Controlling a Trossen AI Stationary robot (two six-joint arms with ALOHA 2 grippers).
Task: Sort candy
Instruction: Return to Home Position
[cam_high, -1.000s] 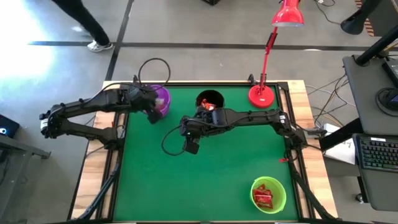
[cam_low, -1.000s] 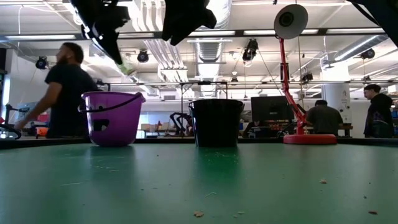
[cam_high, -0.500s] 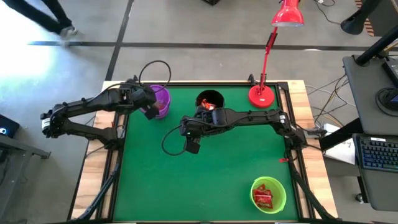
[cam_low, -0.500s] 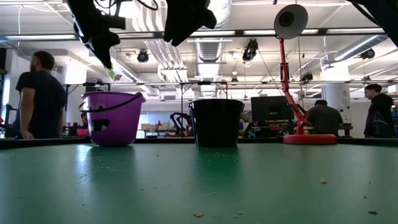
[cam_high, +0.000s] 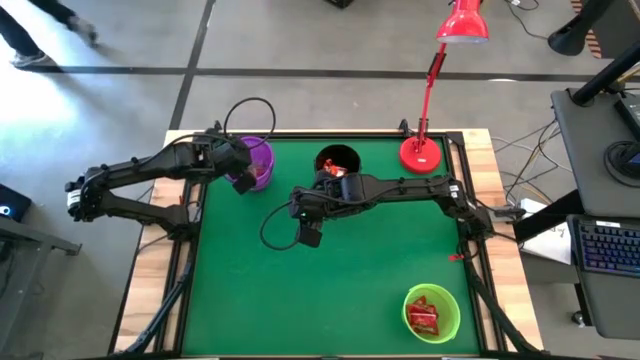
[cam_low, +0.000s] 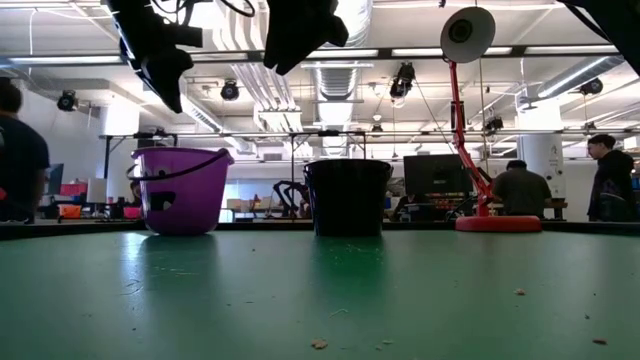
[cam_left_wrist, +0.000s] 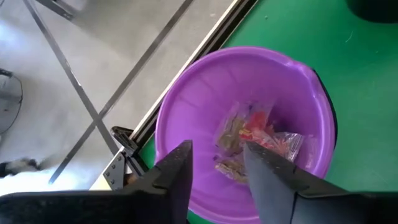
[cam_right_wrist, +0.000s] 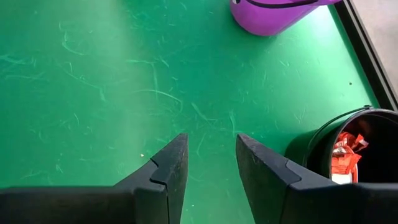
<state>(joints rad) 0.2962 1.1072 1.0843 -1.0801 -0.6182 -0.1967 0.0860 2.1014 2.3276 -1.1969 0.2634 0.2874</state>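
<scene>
My left gripper (cam_left_wrist: 216, 149) stands open above the purple cup (cam_left_wrist: 186, 99), fingers pointing down into its mouth with nothing between them. Several wrapped candies (cam_left_wrist: 255, 140), pale and red, lie on the cup's bottom. In the high view the left gripper (cam_high: 243, 180) is at the cup's near-left rim (cam_high: 262, 160). My right gripper (cam_right_wrist: 211, 140) hangs open over bare green table near the middle (cam_high: 307, 235). The black cup (cam_right_wrist: 317, 146) holds red candy (cam_right_wrist: 345, 155).
A green cup (cam_high: 432, 312) with red candy stands at the near right. A red desk lamp (cam_high: 423, 152) stands at the far right edge beside the black cup (cam_high: 337, 160). Open green table lies in front of both cups. People move in the room beyond.
My left gripper held a small pale candy at its fingertips above the purple cup, tipped further down and let it go. The candy no longer shows at the fingers. The right arm kept still.
</scene>
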